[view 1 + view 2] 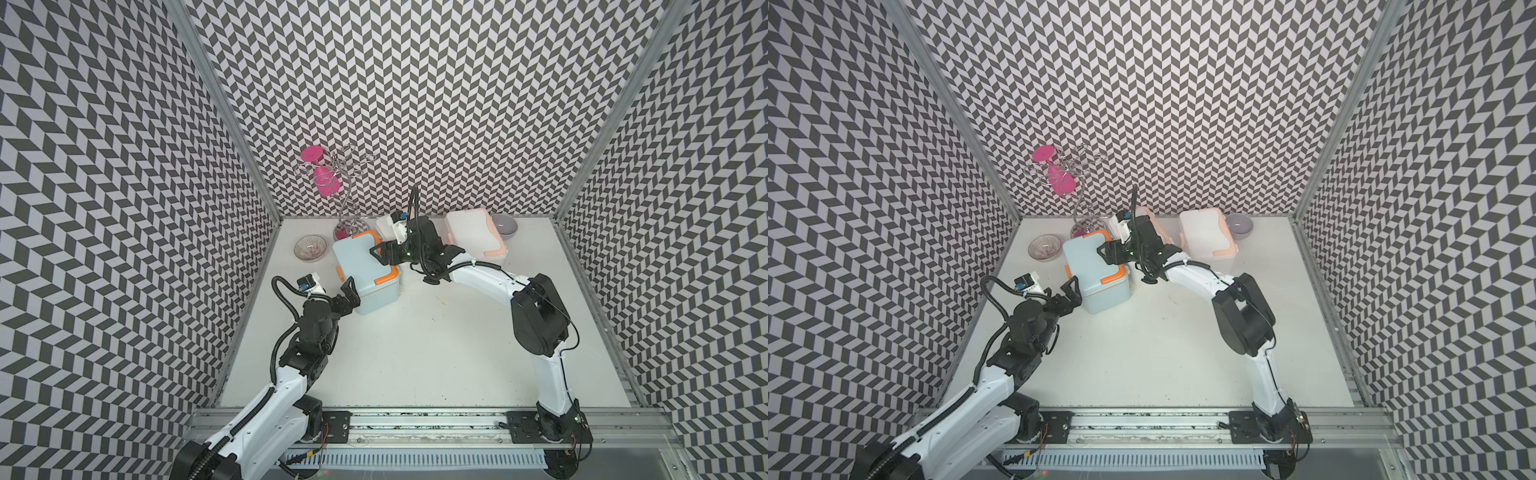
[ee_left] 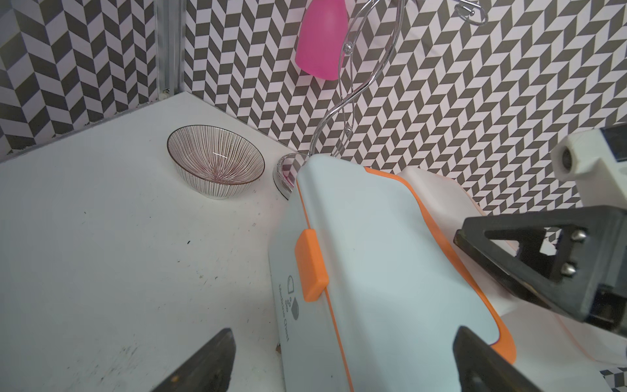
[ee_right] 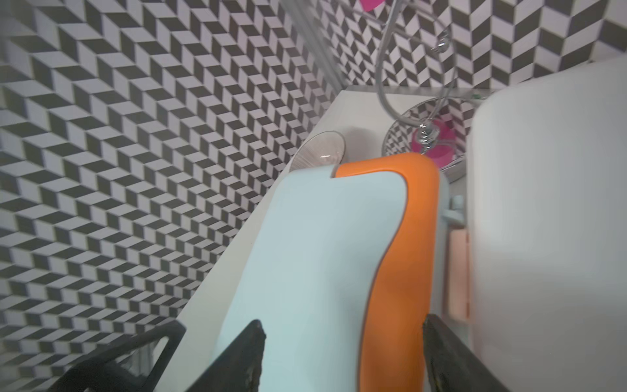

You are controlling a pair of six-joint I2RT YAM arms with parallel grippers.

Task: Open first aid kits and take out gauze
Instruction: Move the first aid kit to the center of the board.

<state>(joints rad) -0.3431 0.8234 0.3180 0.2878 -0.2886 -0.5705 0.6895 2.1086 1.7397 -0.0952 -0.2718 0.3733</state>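
The pale blue first aid kit (image 1: 361, 266) with orange trim stands shut at the back left of the table. My left gripper (image 1: 352, 294) is open at its near end, its fingers either side of the case's corner (image 2: 373, 254) without touching it. My right gripper (image 1: 381, 255) hovers over the lid, jaws apart astride the orange handle strip (image 3: 400, 237). A white kit (image 1: 473, 232) with peach trim sits shut at the back right. Another white kit (image 3: 543, 220) stands behind the blue one, mostly hidden by my right wrist. No gauze is in view.
A ribbed glass bowl (image 1: 310, 248) sits left of the blue kit. A grey bowl (image 1: 504, 225) is in the back right corner. A chrome wire stand (image 1: 351, 228) holding a pink glass (image 1: 326, 178) rises behind the blue kit. Patterned walls close three sides.
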